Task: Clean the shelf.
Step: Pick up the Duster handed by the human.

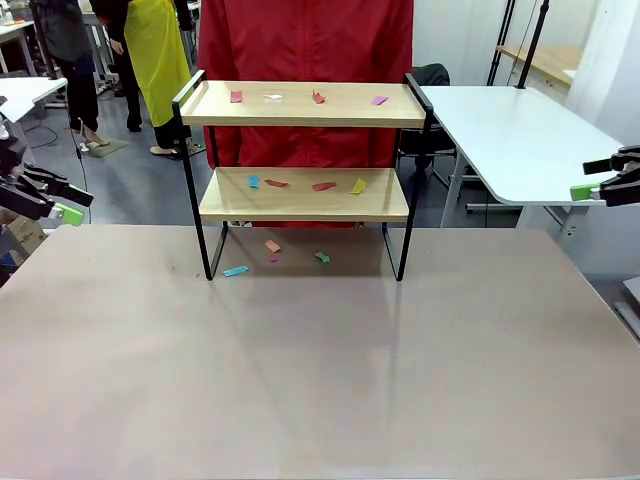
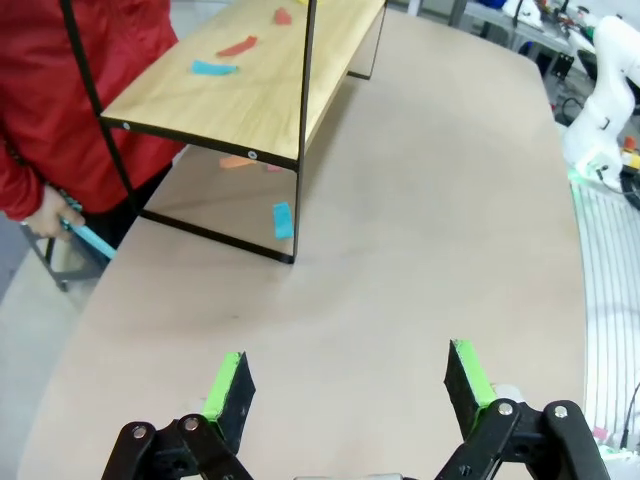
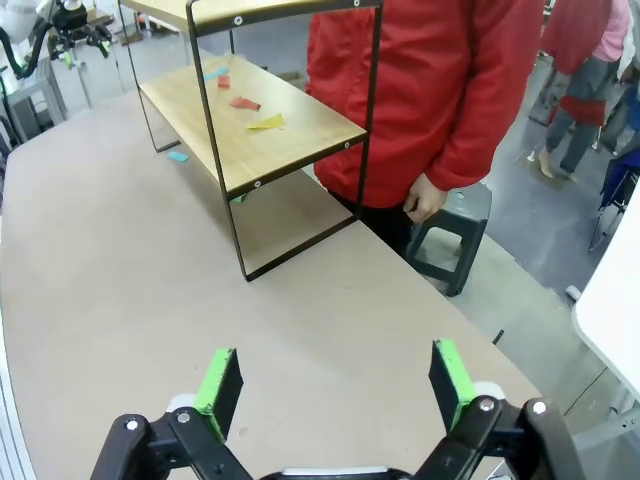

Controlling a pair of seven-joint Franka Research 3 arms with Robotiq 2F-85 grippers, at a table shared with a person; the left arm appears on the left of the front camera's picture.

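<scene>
The shelf (image 1: 305,195) stands at the table's far middle: two light wooden boards in a thin black frame. Small coloured paper scraps lie on its top board (image 1: 300,104) and lower board (image 1: 320,186), and a few more on the table under it (image 1: 272,246). A person in a red jacket (image 1: 305,40) stands right behind it. My left gripper (image 1: 62,200) hangs open off the table's left edge, and its wrist view takes in the shelf's lower board (image 2: 245,90). My right gripper (image 1: 598,180) hangs open off the right edge, facing the shelf's end (image 3: 250,125).
A cyan scrap (image 2: 283,220) lies beside the shelf's near leg. The person's hand (image 2: 50,212) holds a thin cyan thing. A dark stool (image 3: 450,225) stands by the person. A white table (image 1: 510,130) stands at the back right. The near tabletop (image 1: 320,370) is bare.
</scene>
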